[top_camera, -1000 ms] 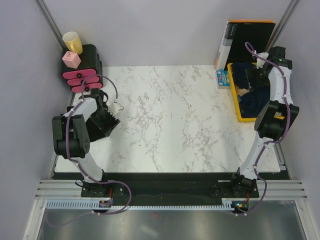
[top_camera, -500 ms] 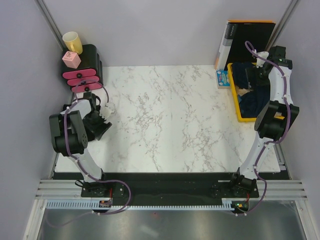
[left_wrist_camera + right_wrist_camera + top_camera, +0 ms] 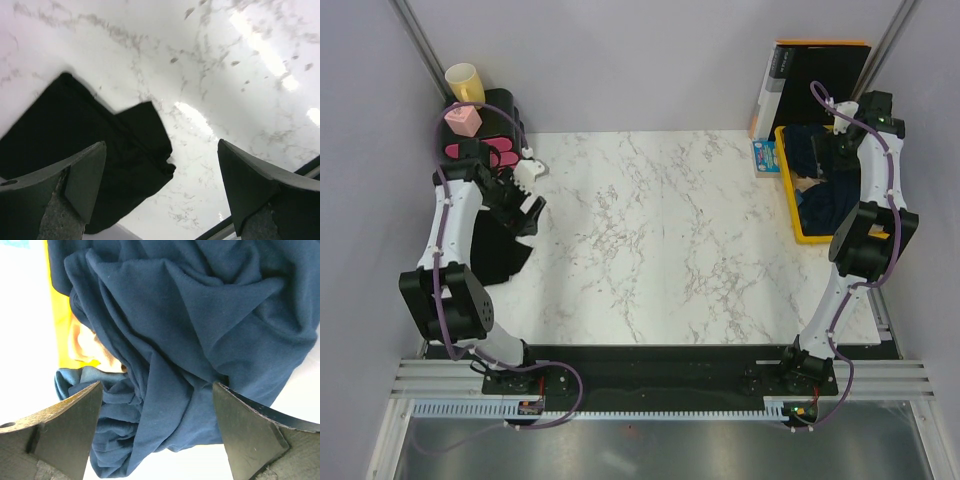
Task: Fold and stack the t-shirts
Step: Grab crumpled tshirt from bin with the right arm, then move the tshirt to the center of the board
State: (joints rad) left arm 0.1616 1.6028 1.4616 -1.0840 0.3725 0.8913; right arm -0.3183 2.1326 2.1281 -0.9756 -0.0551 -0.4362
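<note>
A black t-shirt (image 3: 498,252) lies folded at the table's left edge; in the left wrist view this black t-shirt (image 3: 85,145) rests flat on the marble. My left gripper (image 3: 525,200) hangs open above and behind it, its fingers (image 3: 82,180) holding nothing. A crumpled dark navy t-shirt (image 3: 200,315) fills the yellow tray (image 3: 790,200) at the right, on top of a beige t-shirt (image 3: 87,347) and a medium-blue one (image 3: 75,382). My right gripper (image 3: 817,158) hovers open just over the navy cloth, with nothing between its fingers (image 3: 70,425).
A black stand with pink pieces (image 3: 485,140) holds a yellow cup (image 3: 463,80) and a pink cube (image 3: 462,118) at the back left. A black orange-edged folder (image 3: 815,85) leans behind the tray, with a small blue card (image 3: 766,155) beside it. Bare marble table (image 3: 660,230) lies between the arms.
My left arm has risen and swung toward the back left, away from the black t-shirt, which now lies uncovered on the table. The right arm has not moved.
</note>
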